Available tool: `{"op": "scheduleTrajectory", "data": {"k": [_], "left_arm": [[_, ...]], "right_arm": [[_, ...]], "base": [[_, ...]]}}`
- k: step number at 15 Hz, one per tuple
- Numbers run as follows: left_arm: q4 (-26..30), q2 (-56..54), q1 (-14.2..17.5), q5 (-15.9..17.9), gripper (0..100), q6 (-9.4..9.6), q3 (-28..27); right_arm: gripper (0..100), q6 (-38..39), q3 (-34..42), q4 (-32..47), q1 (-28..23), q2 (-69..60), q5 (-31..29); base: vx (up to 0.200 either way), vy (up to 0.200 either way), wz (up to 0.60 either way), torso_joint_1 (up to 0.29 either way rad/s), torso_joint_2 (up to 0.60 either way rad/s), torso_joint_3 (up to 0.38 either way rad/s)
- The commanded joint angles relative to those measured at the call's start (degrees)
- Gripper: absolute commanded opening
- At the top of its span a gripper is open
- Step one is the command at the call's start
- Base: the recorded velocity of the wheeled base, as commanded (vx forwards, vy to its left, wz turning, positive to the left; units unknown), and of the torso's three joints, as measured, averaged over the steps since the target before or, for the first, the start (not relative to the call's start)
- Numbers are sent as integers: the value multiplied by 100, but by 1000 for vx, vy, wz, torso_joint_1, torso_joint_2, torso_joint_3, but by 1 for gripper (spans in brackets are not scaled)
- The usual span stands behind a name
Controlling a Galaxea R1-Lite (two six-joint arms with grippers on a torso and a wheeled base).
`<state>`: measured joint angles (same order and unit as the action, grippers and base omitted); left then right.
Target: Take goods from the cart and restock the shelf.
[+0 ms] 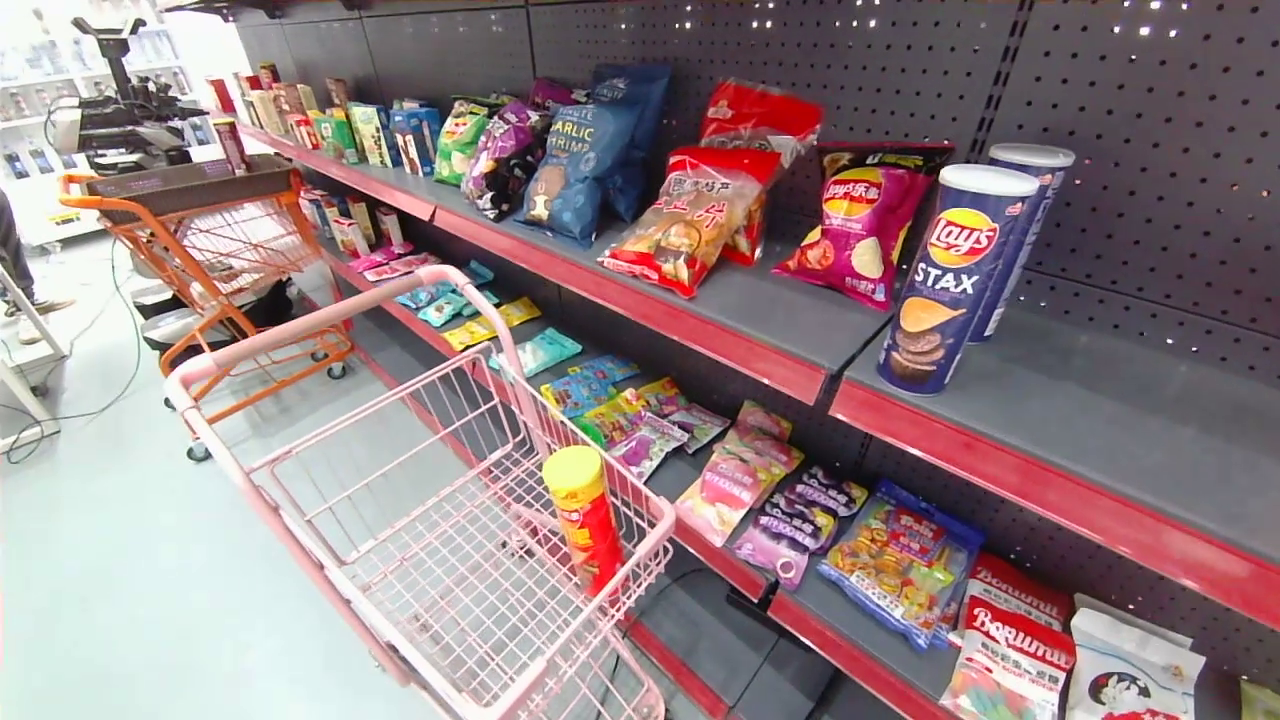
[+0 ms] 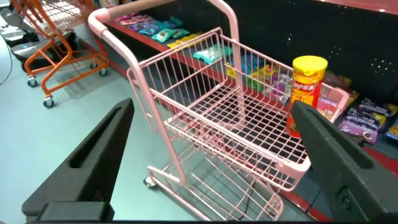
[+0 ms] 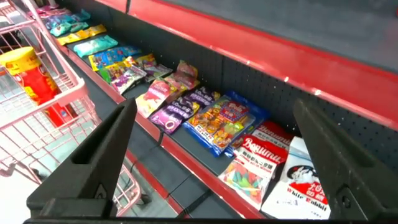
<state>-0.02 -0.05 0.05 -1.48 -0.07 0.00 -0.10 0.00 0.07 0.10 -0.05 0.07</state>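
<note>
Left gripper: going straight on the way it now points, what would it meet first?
Probably the wire basket of the pink cart, dead ahead of the left gripper; the red chip can stands off-line at its corner. Depth is unclear.

Left jaws spread wide over pink cart (image 2: 102, 22); yellow-lidded red can (image 2: 305, 87) stands, seemingly upright, in its corner

Bright, even light falls from overhead. Small glints dot the holes of the pegboard (image 1: 1150, 130) near its top, and the glossy chip bags (image 1: 690, 225) carry soft glare. The upper shelf (image 1: 1100, 420) casts shade over the lower shelf (image 1: 840, 648). The pale floor (image 1: 100, 580) shows only faint shadows. The room behind (image 1: 30, 60) is washed out white. In the head view, straight shelf edges bow toward the borders.
</note>
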Motion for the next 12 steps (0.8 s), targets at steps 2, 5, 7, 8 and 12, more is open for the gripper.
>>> {"op": "scheduleTrajectory", "data": {"k": [2, 5, 7, 8, 12], "left_arm": [[2, 5, 4, -2, 100, -10, 0], [11, 5, 4, -2, 100, -1, 0], [11, 5, 4, -2, 100, -1, 0], [11, 5, 4, 7, 100, 7, 0], [-59, 5, 4, 200, 100, 51, -97]], "right_arm": [[100, 1, 0, 1, -1, 5, 1], [100, 1, 0, 1, -1, 5, 1], [100, -8, 0, 1, -1, 5, 1], [100, -8, 0, 1, -1, 5, -7], [100, -17, 0, 10, -1, 5, -7]], "base": [[0, 0, 0, -193, 486, 305], [0, 0, 0, -199, 549, 341], [0, 0, 0, -195, 552, 352], [0, 0, 0, -183, 530, 349], [0, 0, 0, -98, 309, 206]]}}
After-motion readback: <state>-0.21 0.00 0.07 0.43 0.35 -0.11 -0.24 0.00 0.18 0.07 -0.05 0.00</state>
